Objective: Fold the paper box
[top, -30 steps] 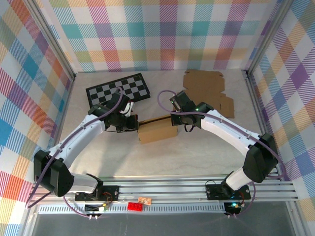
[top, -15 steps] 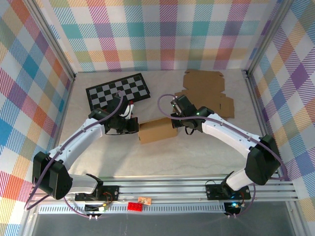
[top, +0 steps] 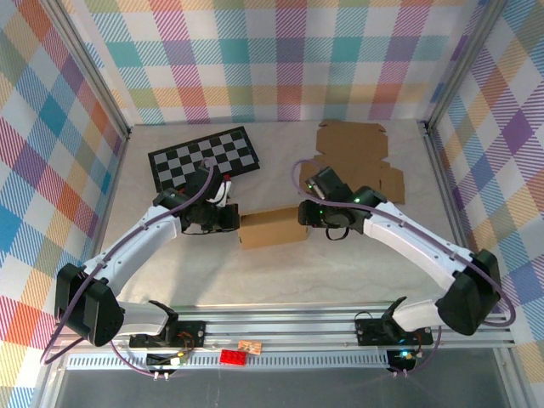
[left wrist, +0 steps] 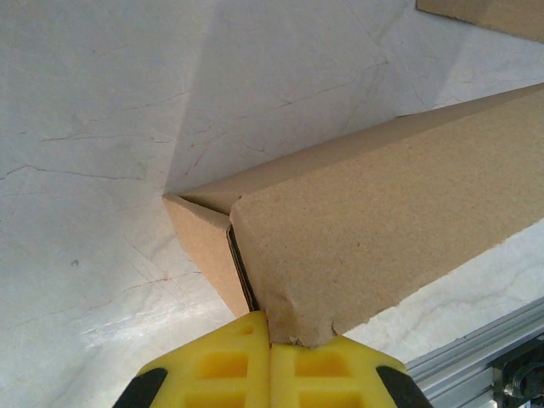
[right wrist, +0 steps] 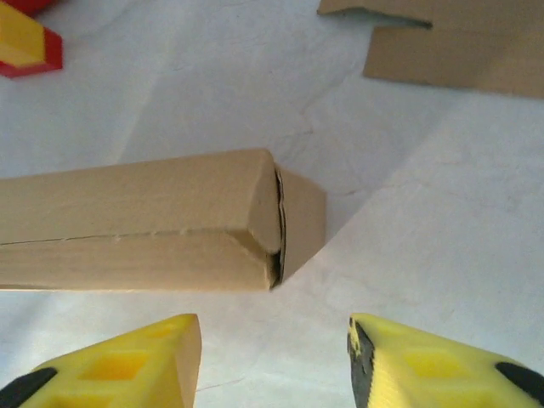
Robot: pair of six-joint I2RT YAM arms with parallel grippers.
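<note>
Two grippers flank the box (top: 272, 228) lying mid-table (top: 280, 280). The left gripper (left wrist: 270, 361) is closed, apparently pinching the box's left end flap, with the contact cut off at the frame edge. The right gripper (right wrist: 274, 357) is spread open just off the right end, not touching. Bare table lies nearer, and flat cardboard (top: 353, 153) lies behind.

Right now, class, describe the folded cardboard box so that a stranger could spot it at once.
On the pale table, look to the middle, nearer than the checkered mat and the flat cardboard sheet. There lies the folded cardboard box, the only brown piece closed into a long block instead of lying flat.
</note>
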